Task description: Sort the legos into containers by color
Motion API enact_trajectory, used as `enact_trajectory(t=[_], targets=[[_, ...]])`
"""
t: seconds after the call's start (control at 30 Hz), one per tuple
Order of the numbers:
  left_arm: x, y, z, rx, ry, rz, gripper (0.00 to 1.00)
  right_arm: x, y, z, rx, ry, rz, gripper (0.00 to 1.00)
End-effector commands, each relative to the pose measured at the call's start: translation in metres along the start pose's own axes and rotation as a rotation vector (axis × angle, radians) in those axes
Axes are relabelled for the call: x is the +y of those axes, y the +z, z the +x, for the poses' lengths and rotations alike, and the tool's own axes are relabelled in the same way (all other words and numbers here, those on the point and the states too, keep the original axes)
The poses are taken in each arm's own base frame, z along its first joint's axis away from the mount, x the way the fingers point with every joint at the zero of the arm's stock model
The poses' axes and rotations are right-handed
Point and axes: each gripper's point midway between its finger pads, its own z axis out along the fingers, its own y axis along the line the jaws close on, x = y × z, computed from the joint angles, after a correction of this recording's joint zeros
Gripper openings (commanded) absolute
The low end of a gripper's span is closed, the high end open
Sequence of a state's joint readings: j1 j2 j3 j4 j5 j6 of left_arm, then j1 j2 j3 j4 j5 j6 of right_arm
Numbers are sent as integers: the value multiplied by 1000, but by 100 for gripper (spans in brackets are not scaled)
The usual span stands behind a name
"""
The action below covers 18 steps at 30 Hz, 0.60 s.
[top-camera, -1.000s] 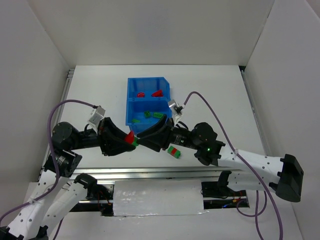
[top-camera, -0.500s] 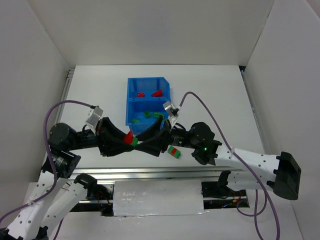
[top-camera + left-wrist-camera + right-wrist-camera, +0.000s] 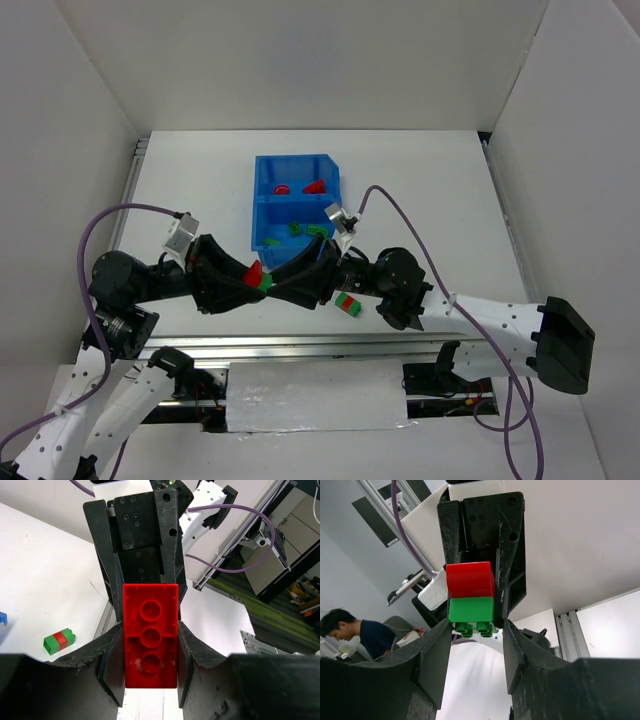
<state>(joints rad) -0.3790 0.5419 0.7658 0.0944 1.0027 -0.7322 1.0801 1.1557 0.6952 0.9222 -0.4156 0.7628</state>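
Note:
My left gripper (image 3: pixel 258 278) is shut on a red-green lego pair (image 3: pixel 260 276), held above the table in front of the blue bin (image 3: pixel 262 170). In the left wrist view the red brick (image 3: pixel 150 635) fills the space between my fingers. My right gripper (image 3: pixel 278 284) faces the left one. It is shut on the green brick (image 3: pixel 471 610). The bin's far compartment holds red legos (image 3: pixel 313 186). The near compartment holds green legos (image 3: pixel 297 229).
A loose red-green lego (image 3: pixel 349 303) lies on the table under my right arm, and it also shows in the left wrist view (image 3: pixel 59 640). White walls enclose the table on three sides. A metal rail (image 3: pixel 300 345) runs along the near edge.
My right gripper has moved only slightly, its fingers still around the pair held by my left gripper. The left arm has drawn back slightly. The pair has barely moved.

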Motion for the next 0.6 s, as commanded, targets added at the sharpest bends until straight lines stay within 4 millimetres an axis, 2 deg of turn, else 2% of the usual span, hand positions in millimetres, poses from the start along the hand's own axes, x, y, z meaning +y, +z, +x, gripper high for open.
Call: enact_trajectory(t=[0.0, 0.23, 0.4, 0.47, 0.57], targets=[[-3, 1, 4, 19, 27, 31, 0, 7, 3, -5, -39, 8, -13, 47], [0, 2, -2, -1, 42, 7, 0, -2, 13, 5, -13, 0, 40, 50], [4, 3, 2, 2, 17, 1, 0, -12, 8, 2, -50, -14, 98, 41], [5, 3, 3, 2, 13, 1, 0, -11, 6, 1, -56, -20, 97, 41], [6, 3, 4, -3, 6, -2, 0, -14, 6, 3, -49, -22, 110, 49]])
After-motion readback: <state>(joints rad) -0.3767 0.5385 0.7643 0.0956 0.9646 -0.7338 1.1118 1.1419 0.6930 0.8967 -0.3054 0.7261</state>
